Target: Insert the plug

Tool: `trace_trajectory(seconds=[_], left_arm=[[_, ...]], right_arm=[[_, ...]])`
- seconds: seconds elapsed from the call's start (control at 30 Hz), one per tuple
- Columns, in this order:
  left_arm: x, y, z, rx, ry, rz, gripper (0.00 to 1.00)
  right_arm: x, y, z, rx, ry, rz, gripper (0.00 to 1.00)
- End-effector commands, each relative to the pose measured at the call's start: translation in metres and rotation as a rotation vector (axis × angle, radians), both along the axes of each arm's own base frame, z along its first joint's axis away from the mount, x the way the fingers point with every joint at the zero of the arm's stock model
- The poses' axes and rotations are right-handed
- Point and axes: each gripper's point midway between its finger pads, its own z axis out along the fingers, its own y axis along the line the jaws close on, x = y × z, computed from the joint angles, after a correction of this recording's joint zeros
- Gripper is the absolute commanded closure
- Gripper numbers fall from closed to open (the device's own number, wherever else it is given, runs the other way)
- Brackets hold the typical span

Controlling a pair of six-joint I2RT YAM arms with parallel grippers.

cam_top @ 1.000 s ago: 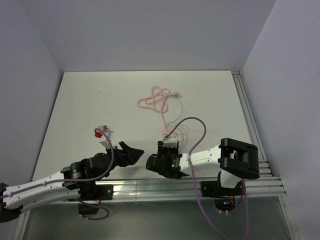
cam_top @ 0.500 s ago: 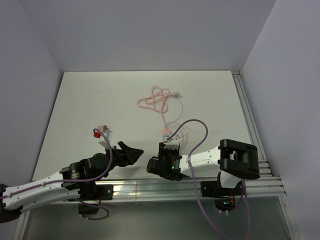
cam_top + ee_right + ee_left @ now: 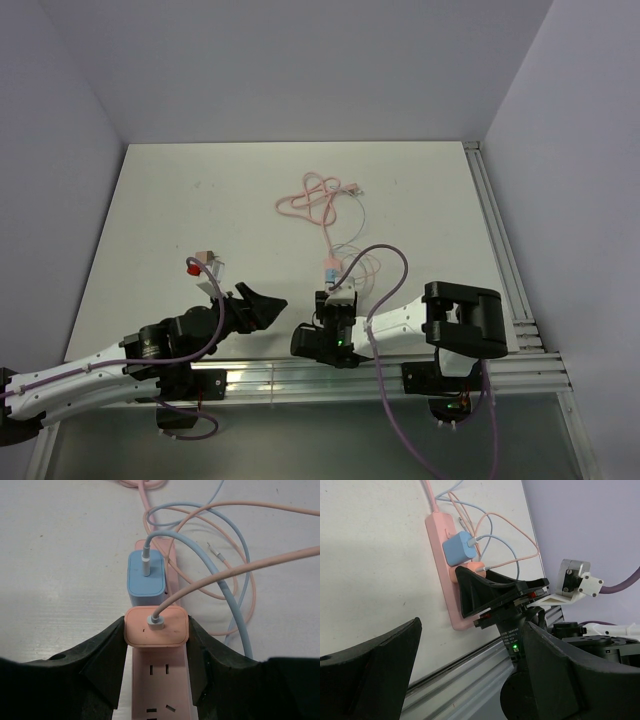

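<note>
A pink power strip [image 3: 159,685] lies on the white table; it also shows in the left wrist view [image 3: 440,550]. A blue plug [image 3: 146,577] sits in it. My right gripper [image 3: 156,630] is shut on a pink plug [image 3: 156,626] with a pink cable, held over the strip just below the blue plug; whether it is seated cannot be told. In the top view the right gripper [image 3: 335,300] is at the strip's near end. My left gripper [image 3: 262,302] is open and empty, a little to the left of the strip.
Pink and blue cables [image 3: 318,198] loop on the table beyond the strip. A small white and red part [image 3: 203,266] sits on my left arm. A metal rail [image 3: 300,375] runs along the near edge. Grey walls enclose the table.
My right gripper has moved slightly left and down toward the near edge with the pink plug. The left arm has barely moved.
</note>
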Motion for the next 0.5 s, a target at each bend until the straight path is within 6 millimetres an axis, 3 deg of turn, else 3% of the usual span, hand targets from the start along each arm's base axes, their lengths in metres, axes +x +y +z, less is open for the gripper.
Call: trace_trajectory(seconds=[0.0,0.1,0.13,0.2,0.23,0.3,0.4,0.47], left_arm=[[-0.001,-0.003,0.004,-0.038,0.001,-0.006,0.12],[-0.002,-0.005,0.004,-0.041,0.002,-0.011,0.12],[-0.002,-0.005,0.004,-0.039,0.003,-0.012,0.12],[-0.002,-0.006,0.003,-0.033,0.004,-0.014,0.12],[-0.001,-0.006,0.003,-0.03,0.005,-0.014,0.12],[-0.001,-0.006,0.002,-0.026,0.006,-0.013,0.11],[-0.001,-0.005,0.003,-0.026,0.004,-0.01,0.11],[0.0,-0.005,0.004,-0.024,0.002,-0.006,0.1]], right_arm=[[-0.065,-0.022,-0.078,-0.148,0.427,0.132,1.0],[-0.06,-0.014,-0.062,-0.138,0.399,0.144,1.0],[-0.059,-0.012,-0.059,-0.135,0.398,0.15,0.95],[-0.057,-0.006,-0.048,-0.118,0.391,0.159,0.8],[-0.057,-0.003,-0.044,-0.107,0.389,0.165,0.56],[-0.057,0.003,-0.031,-0.075,0.384,0.183,0.33],[-0.058,0.01,-0.016,-0.041,0.387,0.214,0.23],[-0.06,0.015,-0.008,-0.026,0.393,0.237,0.21]])
